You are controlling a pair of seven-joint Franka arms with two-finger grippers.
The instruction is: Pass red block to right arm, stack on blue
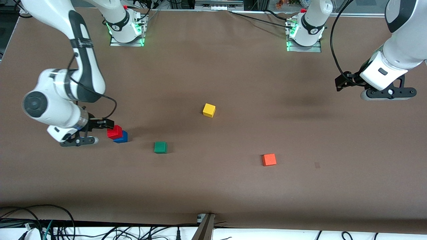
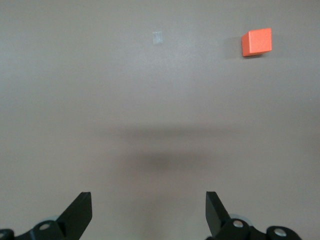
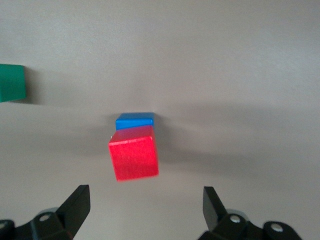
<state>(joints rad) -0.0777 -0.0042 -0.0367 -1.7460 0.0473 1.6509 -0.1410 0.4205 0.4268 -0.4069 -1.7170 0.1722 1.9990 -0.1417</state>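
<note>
The red block [image 1: 114, 132] sits on the blue cube [image 1: 122, 137] near the right arm's end of the table, askew and overhanging the blue cube's edge. In the right wrist view the red block [image 3: 133, 152] covers most of the blue cube [image 3: 135, 120]. My right gripper [image 1: 101, 125] is open and empty raised well above the stack's height, and its fingers [image 3: 76, 204] are apart from the red block. My left gripper [image 1: 343, 83] is open and empty, held up over the left arm's end of the table, where that arm waits. Its fingers [image 2: 80, 212] show only bare table between them.
A green cube [image 1: 160, 147] lies beside the stack toward the table's middle and also shows in the right wrist view [image 3: 11, 82]. A yellow cube [image 1: 208, 110] lies mid-table. An orange-red cube [image 1: 269, 159] lies nearer the front camera and shows in the left wrist view [image 2: 257, 42].
</note>
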